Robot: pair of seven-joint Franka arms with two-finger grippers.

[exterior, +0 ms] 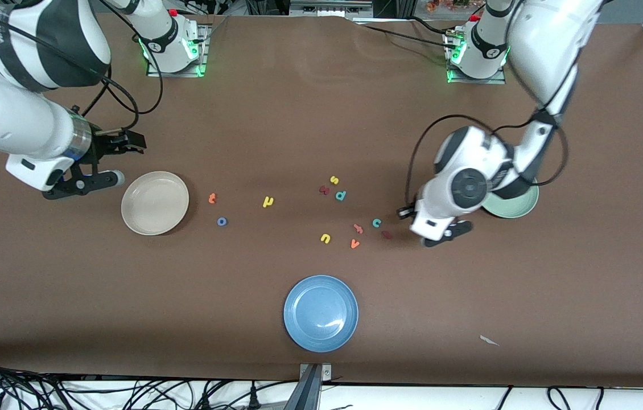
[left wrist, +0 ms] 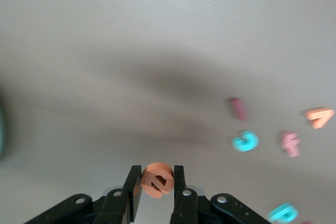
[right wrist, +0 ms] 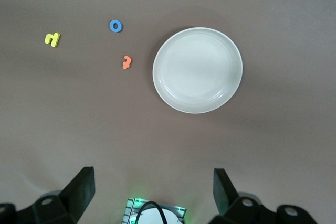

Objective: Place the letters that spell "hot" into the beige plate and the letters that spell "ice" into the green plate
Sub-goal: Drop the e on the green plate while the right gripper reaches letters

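My left gripper point(left wrist: 157, 173) is shut on the orange e point(left wrist: 157, 180), which sits upright between the two fingers. In the front view this gripper point(exterior: 445, 232) hangs over the table beside the green plate point(exterior: 528, 207), which the arm partly hides. The dark red i point(exterior: 387, 234) and the teal c point(exterior: 376, 222) lie on the table close to it. My right gripper point(right wrist: 153, 187) is open and holds nothing, beside the beige plate point(exterior: 129, 193). The orange t point(exterior: 212, 198), blue o point(exterior: 222, 221) and yellow h point(exterior: 267, 201) lie near that plate, which holds no letters.
A blue plate point(exterior: 294, 296) sits nearer the front camera. Other letters lie mid-table: a yellow s point(exterior: 334, 180), a teal p point(exterior: 341, 195), a dark red letter point(exterior: 324, 190), a pink f point(exterior: 358, 229), a yellow u point(exterior: 325, 238) and an orange v point(exterior: 354, 244).
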